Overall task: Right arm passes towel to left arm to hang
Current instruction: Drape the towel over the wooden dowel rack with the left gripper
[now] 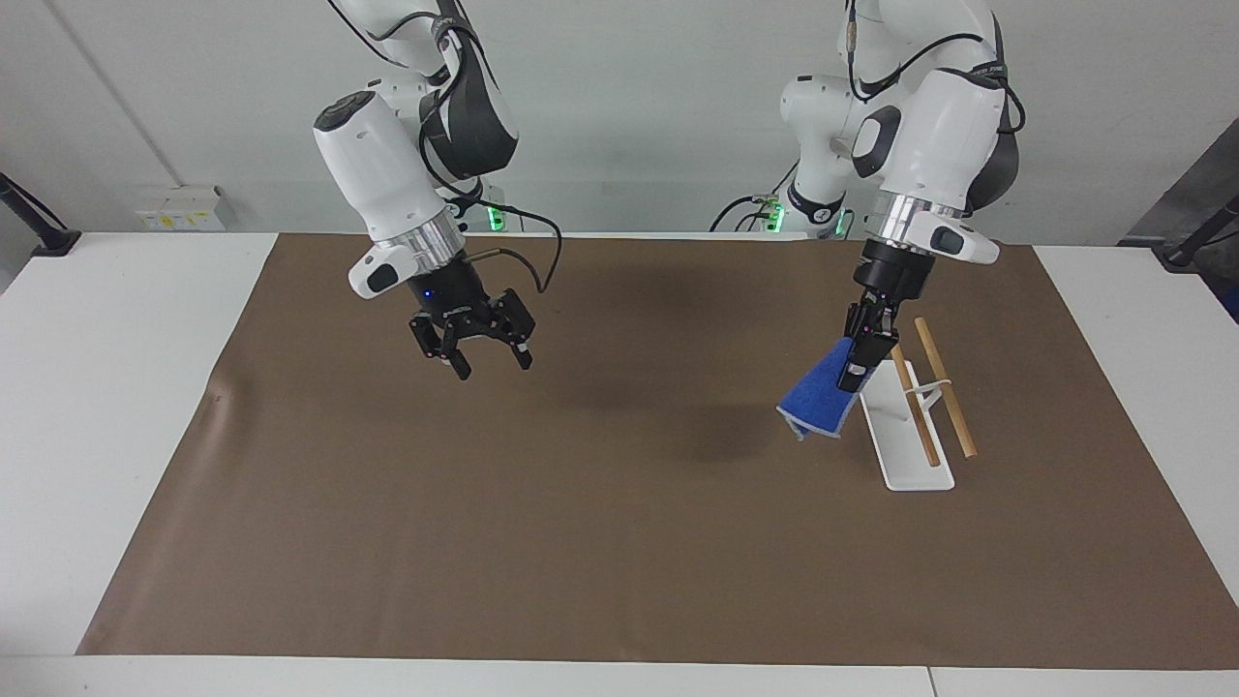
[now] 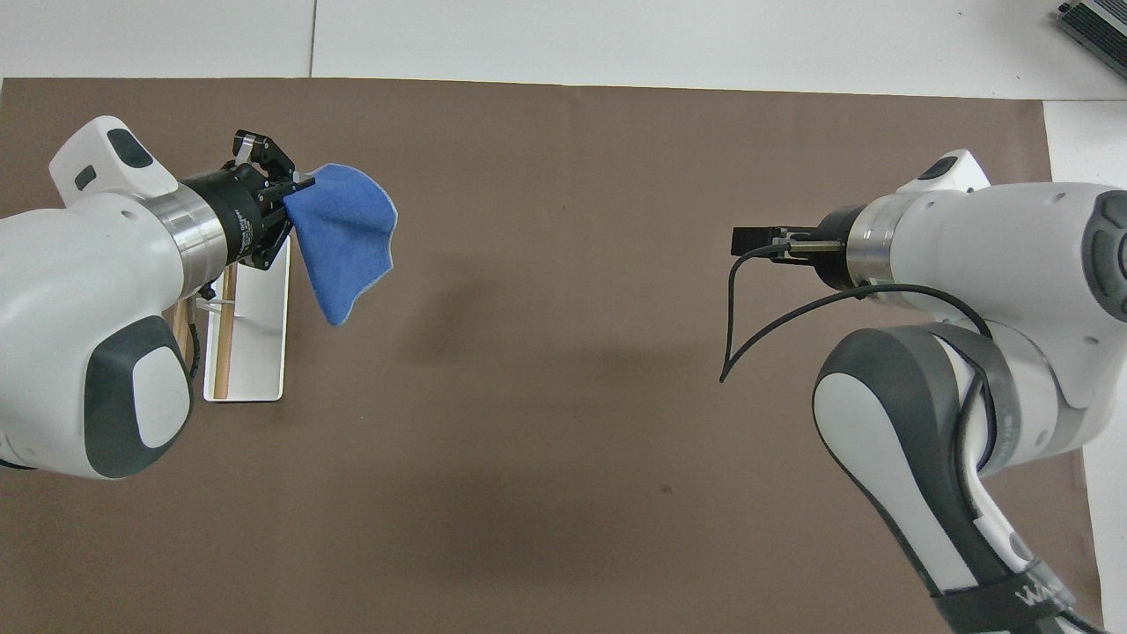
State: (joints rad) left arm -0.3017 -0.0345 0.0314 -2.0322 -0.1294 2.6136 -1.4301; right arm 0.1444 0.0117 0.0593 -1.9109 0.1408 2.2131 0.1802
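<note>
The bright blue towel (image 1: 816, 407) hangs from my left gripper (image 1: 854, 371), which is shut on its upper corner. The towel is in the air over the brown mat, right beside the white base of the rack (image 1: 905, 440). In the overhead view the towel (image 2: 343, 238) droops from the left gripper (image 2: 295, 189) next to the rack (image 2: 255, 343). My right gripper (image 1: 492, 366) is open and empty, points down, and hovers over the mat toward the right arm's end. It also shows in the overhead view (image 2: 747, 239).
The rack has two wooden rods (image 1: 944, 397) on a white wire stand over a white base plate. The brown mat (image 1: 581, 542) covers most of the white table (image 1: 116, 387). A cable loops from the right wrist (image 2: 748, 317).
</note>
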